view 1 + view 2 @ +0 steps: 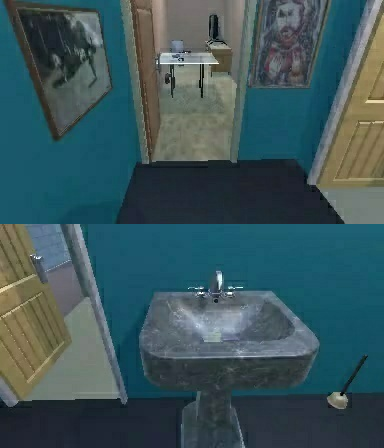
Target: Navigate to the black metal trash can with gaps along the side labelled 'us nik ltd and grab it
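Fwd view: teal walls w/ a doorway (pixel 190 100) at centre. Thru it, a white table (pixel 188 58) in upper centre, a small grey thing (pixel 177 46) on top. Framed pic (pixel 65 62) at upper left, portrait (pixel 288 40) at upper right, yellow door (pixel 358 120) at right edge. Arm side view: grey stone sink (pixel 225 349) at centre, tap (pixel 217 286) at its back, plunger (pixel 345 392) lower right, wooden door (pixel 28 324) at left. Trash can's place: can't tell. Claw's state: can't tell.

Framed painted portrait (pixel 288 40) on the teal wall, cropped by the top edge. Objects on the distant white table (pixel 205 58) too small to tell. Grey marble pedestal sink (pixel 225 339), base cut by the bottom edge; panelled yellow wooden door (pixel 25 319) cut by the left edge
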Robot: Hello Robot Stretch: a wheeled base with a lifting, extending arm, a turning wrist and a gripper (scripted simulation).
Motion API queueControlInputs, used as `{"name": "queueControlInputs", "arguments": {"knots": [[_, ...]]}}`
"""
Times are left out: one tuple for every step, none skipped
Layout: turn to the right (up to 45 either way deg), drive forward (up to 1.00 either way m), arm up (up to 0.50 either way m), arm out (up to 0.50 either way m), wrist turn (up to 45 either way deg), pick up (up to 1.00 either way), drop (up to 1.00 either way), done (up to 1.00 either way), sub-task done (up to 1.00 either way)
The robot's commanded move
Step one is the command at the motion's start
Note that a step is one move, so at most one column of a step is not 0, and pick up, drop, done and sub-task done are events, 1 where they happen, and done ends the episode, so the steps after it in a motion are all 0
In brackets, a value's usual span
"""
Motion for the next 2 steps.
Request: {"name": "queueControlInputs", "arguments": {"knots": [[0.0,1.0,0.0,0.0,0.0,0.0,0.0,0.0,0.0],[0.0,1.0,0.0,0.0,0.0,0.0,0.0,0.0,0.0]]}}
